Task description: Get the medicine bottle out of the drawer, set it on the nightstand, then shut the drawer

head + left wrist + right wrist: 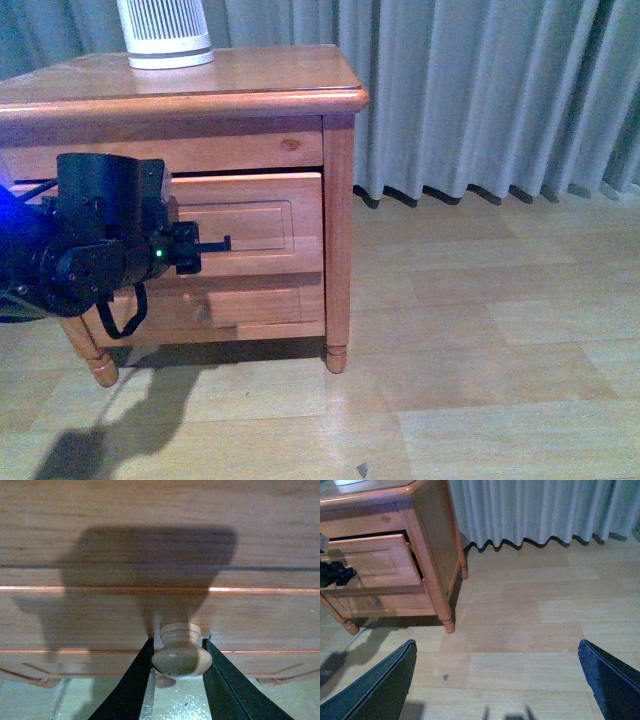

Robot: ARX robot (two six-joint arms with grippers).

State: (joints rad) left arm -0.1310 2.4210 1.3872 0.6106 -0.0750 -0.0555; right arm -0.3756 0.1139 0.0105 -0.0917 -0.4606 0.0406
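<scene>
The nightstand (pixel 250 85) stands at the left in the front view. Its upper drawer (pixel 262 225) is pulled out a little, with a dark gap above its front. My left gripper (pixel 218 242) is at the drawer front. In the left wrist view it (pixel 178 645) is shut on the round wooden drawer knob (pixel 181 656), one black finger on each side. My right gripper (pixel 496 647) hangs open over bare floor, away from the nightstand (pixel 432 540), and the drawer (pixel 375 560) shows ajar there too. The medicine bottle is out of view.
A large white ribbed device (pixel 165 30) stands on the nightstand top at the back left. The shallower lower drawer (pixel 255 305) is below. Grey curtains (pixel 480 90) hang behind, and pale wood floor (pixel 480 340) stretches to the right.
</scene>
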